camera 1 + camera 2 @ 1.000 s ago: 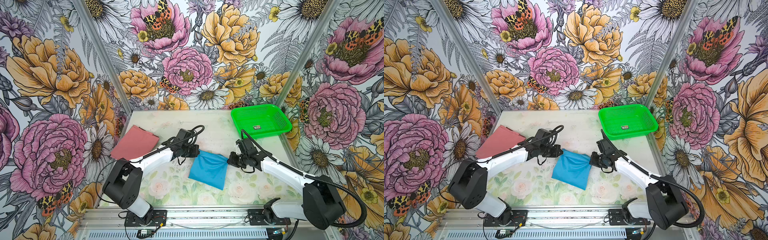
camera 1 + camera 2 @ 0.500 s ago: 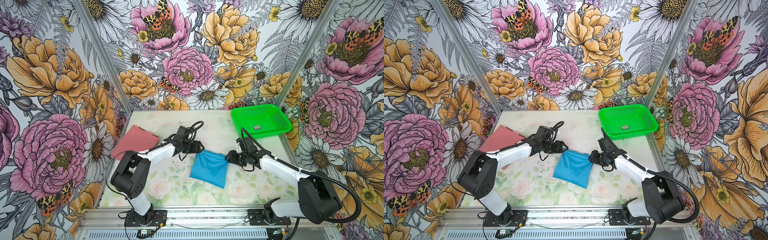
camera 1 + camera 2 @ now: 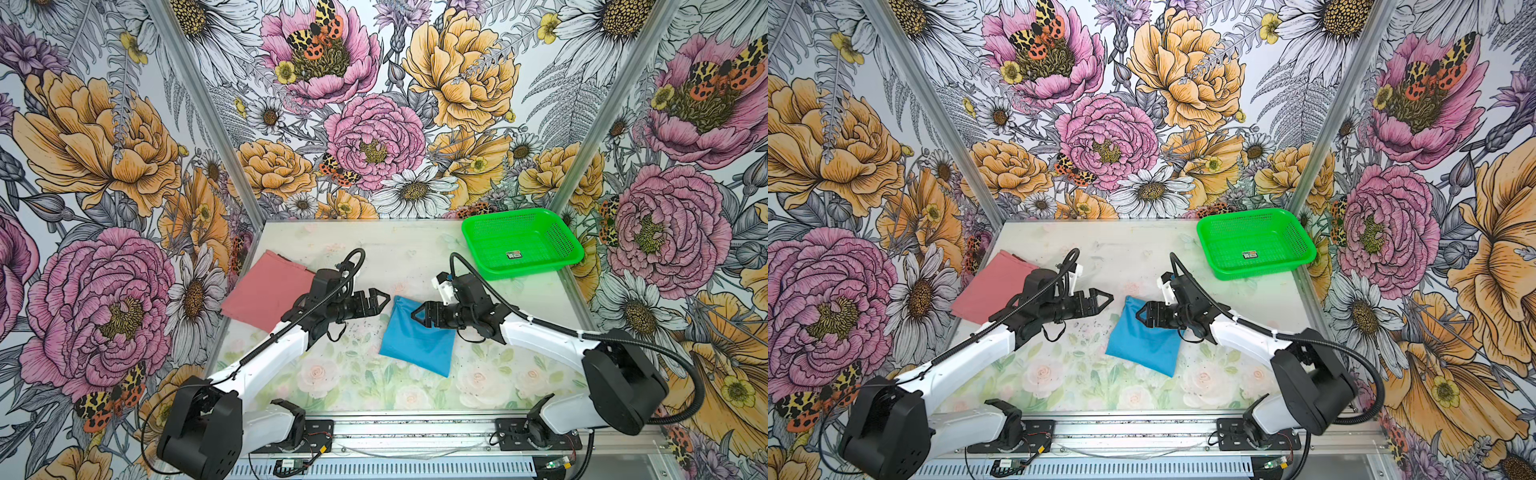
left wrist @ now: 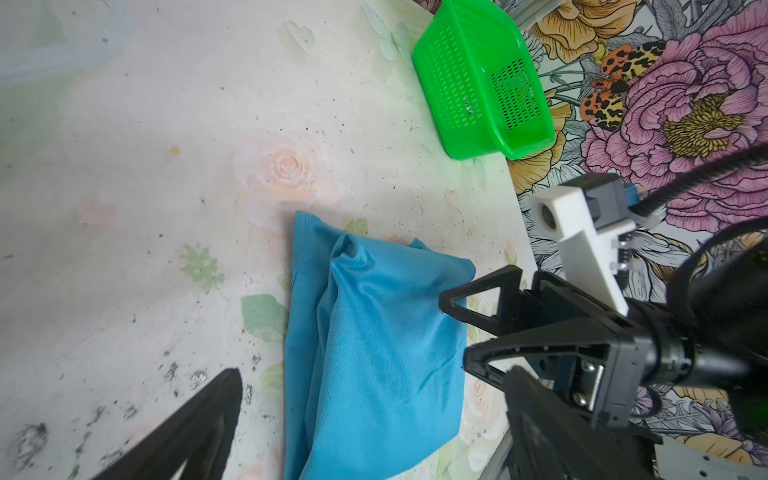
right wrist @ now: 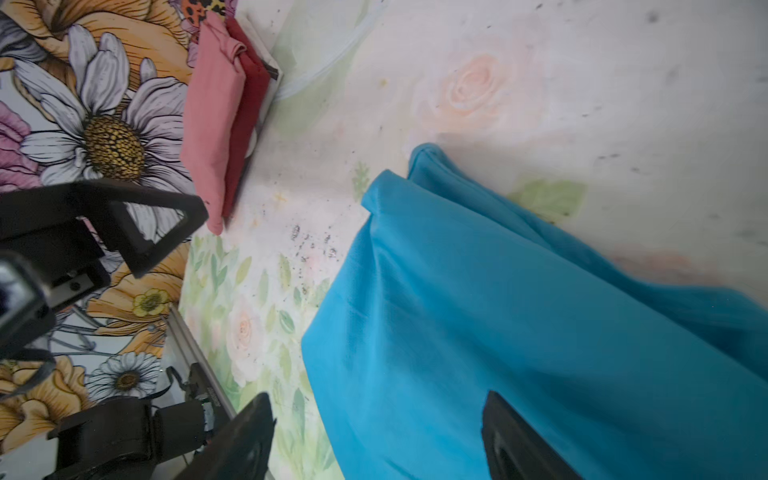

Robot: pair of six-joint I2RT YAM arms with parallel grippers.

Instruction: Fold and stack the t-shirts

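The sky-blue t-shirt lies folded in a rough rectangle at the table's middle, its far edge slightly puffed. The salmon-pink t-shirt lies folded at the left edge. My left gripper is open just left of the blue shirt's far corner, holding nothing. My right gripper is open over the shirt's far right edge. The left wrist view shows the blue shirt between open jaws; the right wrist view shows blue cloth below open jaws and the pink shirt.
A green mesh basket stands at the back right with a small dark label inside. Flowered walls close in the table on three sides. The arm bases sit along the front rail.
Both grippers have opened and let go of the blue shirt's far corners. The left gripper has drawn back to the left, and the shirt has settled on the table.
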